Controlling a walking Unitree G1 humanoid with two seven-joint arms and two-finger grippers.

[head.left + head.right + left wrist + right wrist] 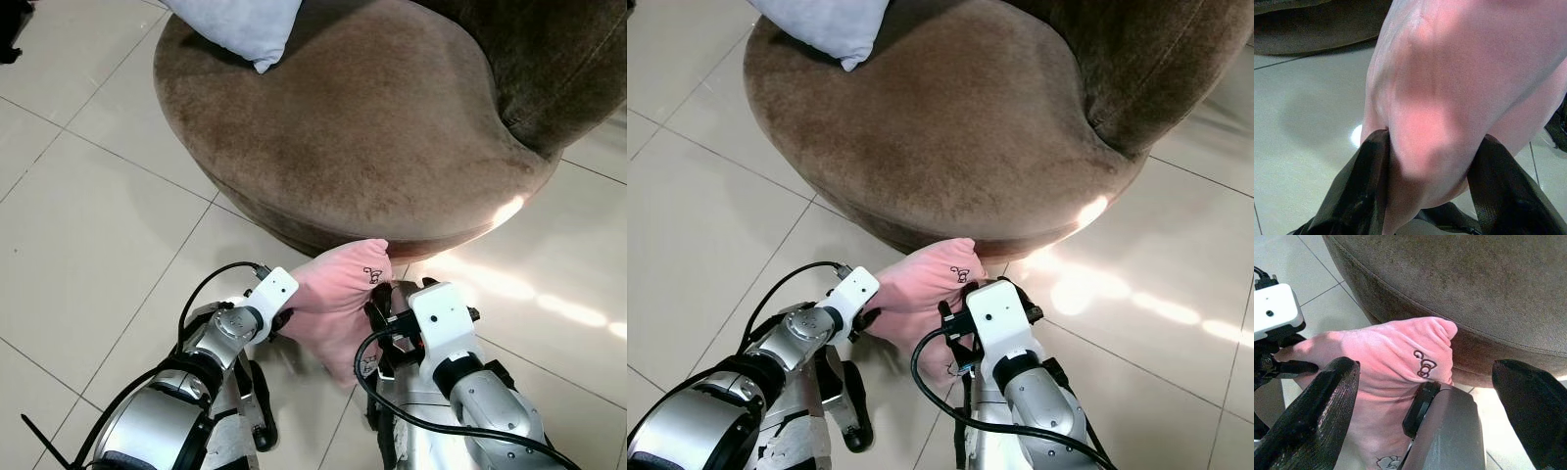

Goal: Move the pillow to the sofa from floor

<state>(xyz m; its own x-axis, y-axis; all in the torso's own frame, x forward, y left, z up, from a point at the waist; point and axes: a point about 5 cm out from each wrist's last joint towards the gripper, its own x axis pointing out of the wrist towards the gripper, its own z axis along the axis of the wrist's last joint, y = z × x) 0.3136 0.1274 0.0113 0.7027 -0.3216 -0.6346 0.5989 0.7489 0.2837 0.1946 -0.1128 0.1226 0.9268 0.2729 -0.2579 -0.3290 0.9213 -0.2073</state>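
Left eye view: pink pillow [338, 299] low before the brown sofa [353, 127], its upper corner touching the seat's front edge. Left gripper [1430, 161] clamped on the pillow's side, fabric bulging between both fingers [1361, 191]. Right gripper [1425, 396] spread wide, one finger pressed against the pillow's other side. White cushion [240, 27] on the seat, well apart.
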